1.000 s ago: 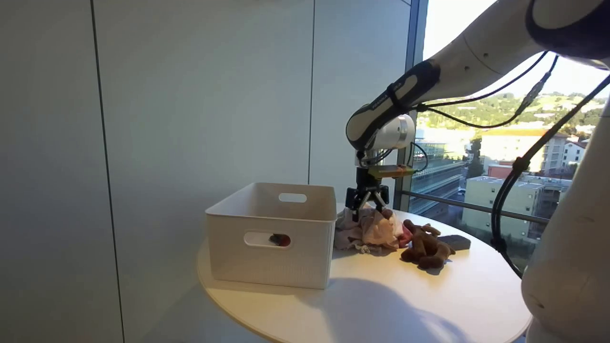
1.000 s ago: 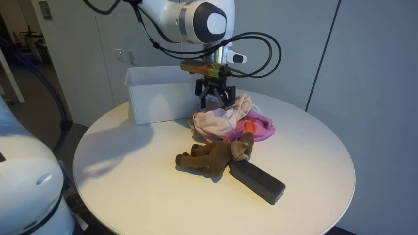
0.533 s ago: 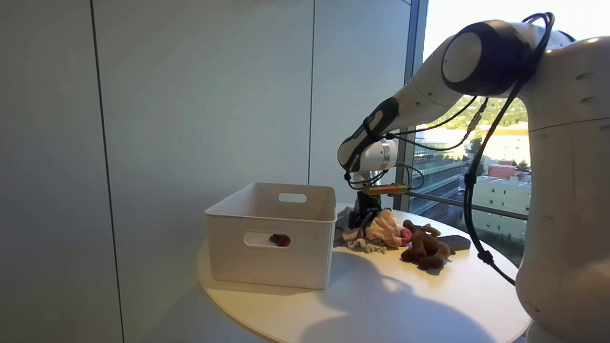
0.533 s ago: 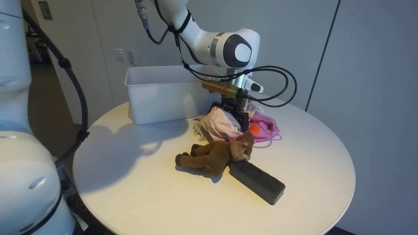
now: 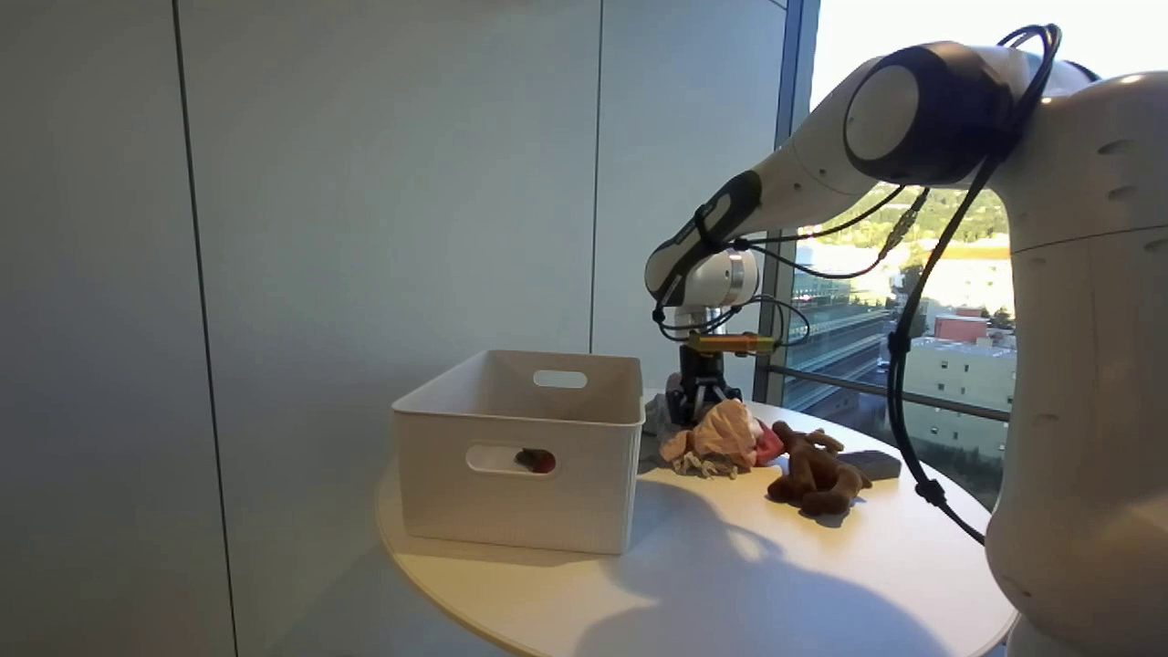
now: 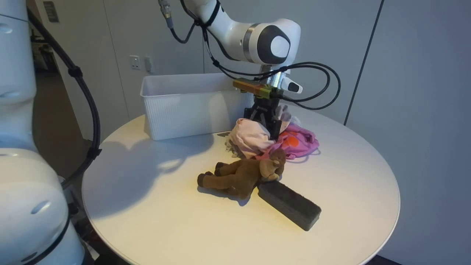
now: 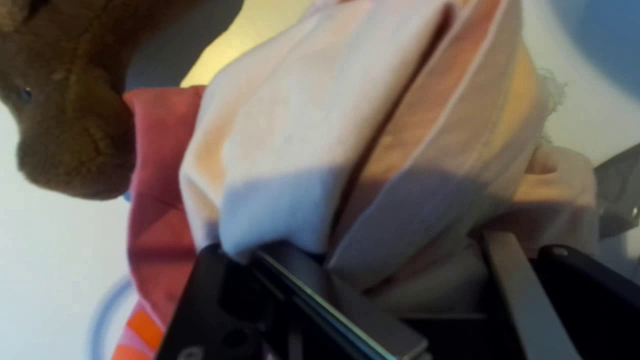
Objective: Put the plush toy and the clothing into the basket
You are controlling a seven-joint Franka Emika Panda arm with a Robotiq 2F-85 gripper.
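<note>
The clothing is a crumpled heap of pale pink cloth (image 6: 250,137) and magenta cloth with orange spots (image 6: 298,141), lying beside the basket. My gripper (image 6: 262,127) is sunk into the heap from above, shut on folds of it; its fingertips are buried in fabric. In the wrist view, pale cloth (image 7: 300,130) bunches up between the dark fingers (image 7: 215,295). The plush toy (image 6: 241,178), a brown animal, lies on its side against the front of the heap, its head (image 7: 75,125) also in the wrist view. The white basket (image 5: 520,506) stands upright in both exterior views.
A dark grey block (image 6: 290,205) touches the plush toy's head. Through the basket's handle hole a small red and dark object (image 5: 538,460) shows. The round white table (image 6: 353,206) has a wall behind it and a window on one side.
My gripper came down into the clothing and its jaws drew together, then it rose slightly. The cloth has shifted with it, a little away from the basket. Plush toy, block and basket stayed put.
</note>
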